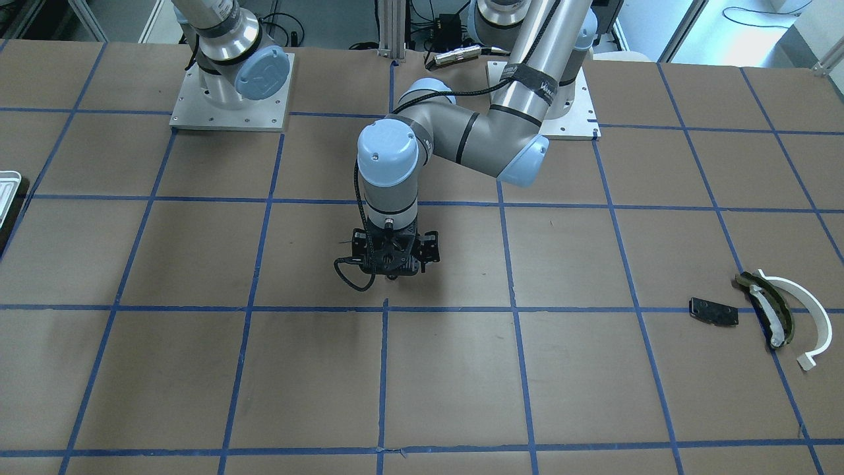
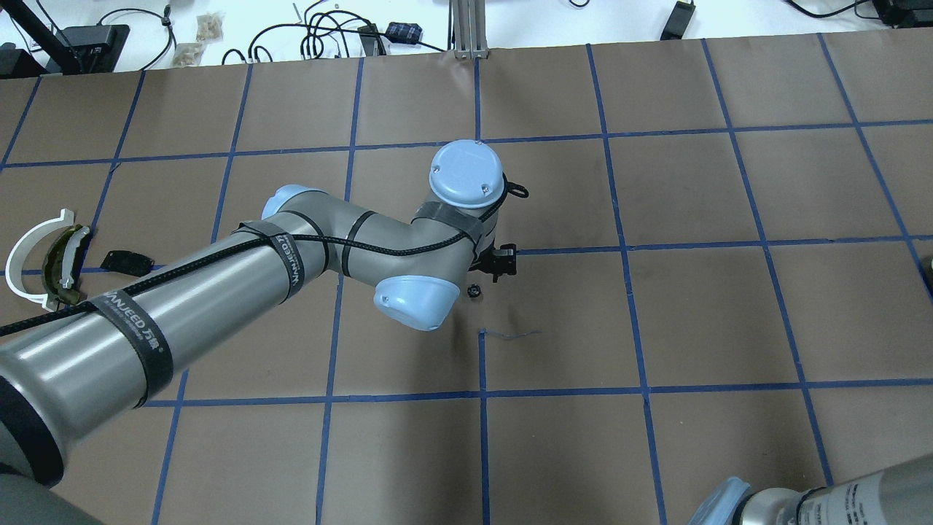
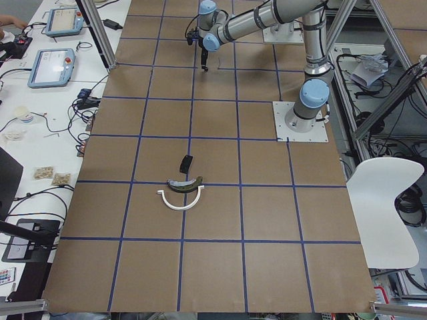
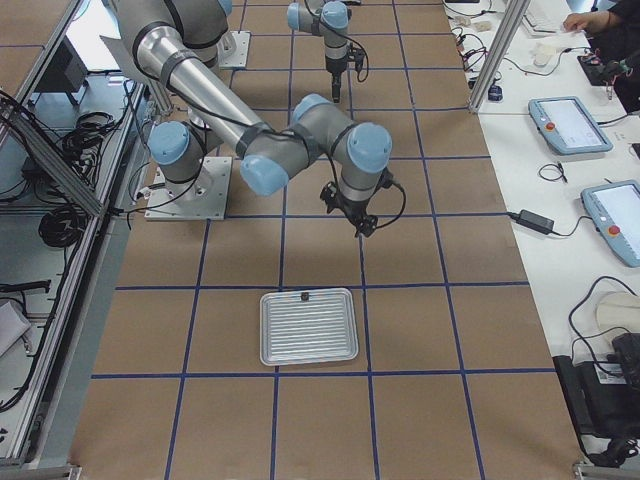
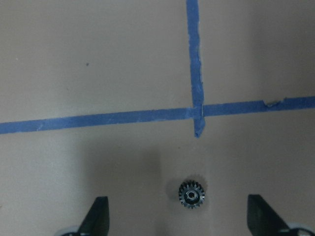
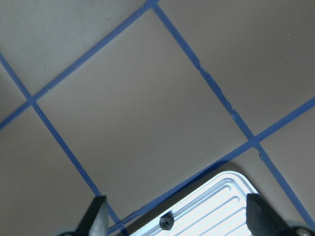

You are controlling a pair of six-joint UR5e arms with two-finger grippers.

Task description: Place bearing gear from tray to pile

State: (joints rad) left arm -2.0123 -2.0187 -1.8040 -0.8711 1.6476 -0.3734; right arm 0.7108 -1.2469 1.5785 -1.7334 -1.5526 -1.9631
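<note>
The left gripper point(image 5: 179, 219) hangs with its jaws apart over a gear point(image 5: 191, 194) lying flat on the table point(image 1: 198, 382), well apart from the tray point(image 4: 310, 335). The right gripper point(image 6: 178, 216) has its jaws apart above the tray's edge. A second gear point(image 6: 166, 221) lies just inside the tray's rim.

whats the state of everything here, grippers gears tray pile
left gripper: open, over the table gear
right gripper: open, empty
table gear: flat on the table, ungripped
tray gear: lying in the tray
tray: holds one gear
pile: on the table, no gear in it
</note>
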